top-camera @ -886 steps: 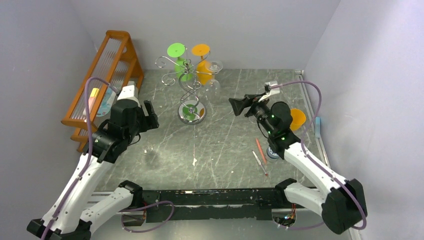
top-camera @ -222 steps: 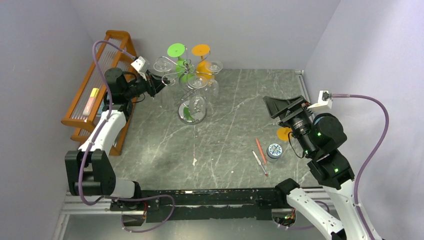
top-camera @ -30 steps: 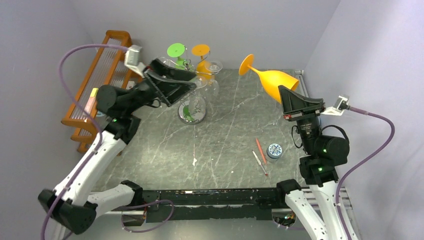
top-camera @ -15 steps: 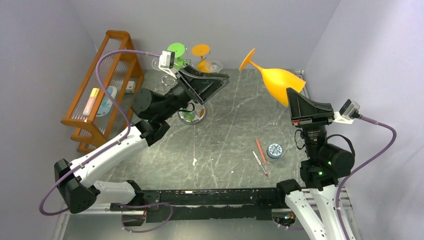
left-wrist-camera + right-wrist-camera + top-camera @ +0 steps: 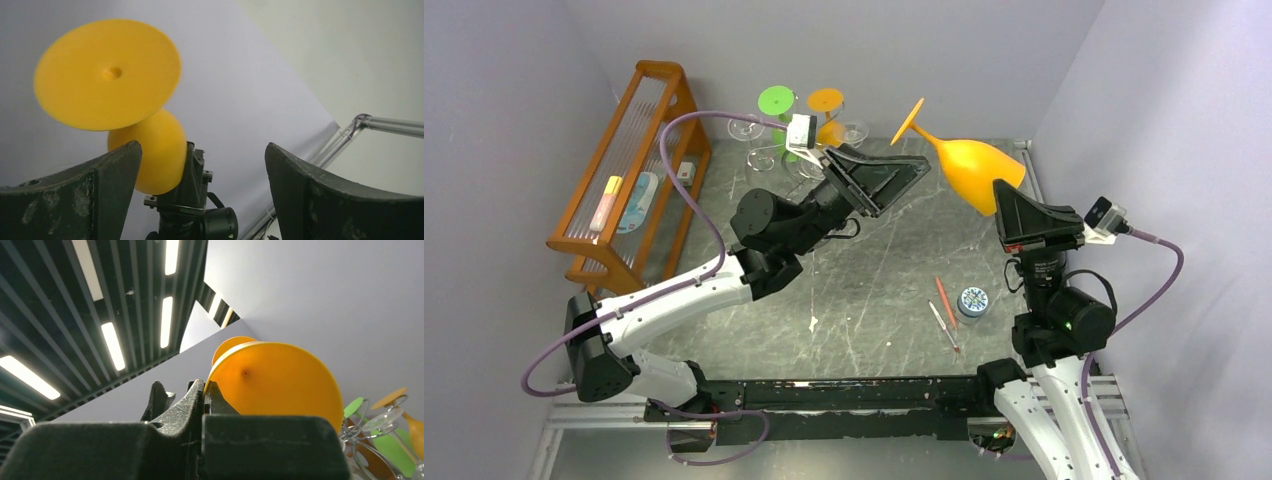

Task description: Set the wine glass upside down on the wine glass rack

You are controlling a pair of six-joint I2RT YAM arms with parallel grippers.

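Handover step: right hand (image 5: 1006,197) pinches the glass (image 5: 969,168) by its rim, left hand (image 5: 904,188) gapes empty near its foot, needing to close on the stem.

a robot lab test cell. plain pale walls (image 5: 1124,80) box in a grey marbled desk (image 5: 894,270) below the right claw (image 5: 1007,195). above that claw, a dark slatted ceiling (image 5: 50,295) carries strip lights (image 5: 112,345).

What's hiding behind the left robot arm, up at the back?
The wine glass rack. Its curly wire top shows, with a green glass, an orange glass and clear ones hanging foot-up. The left arm covers its stem and base.
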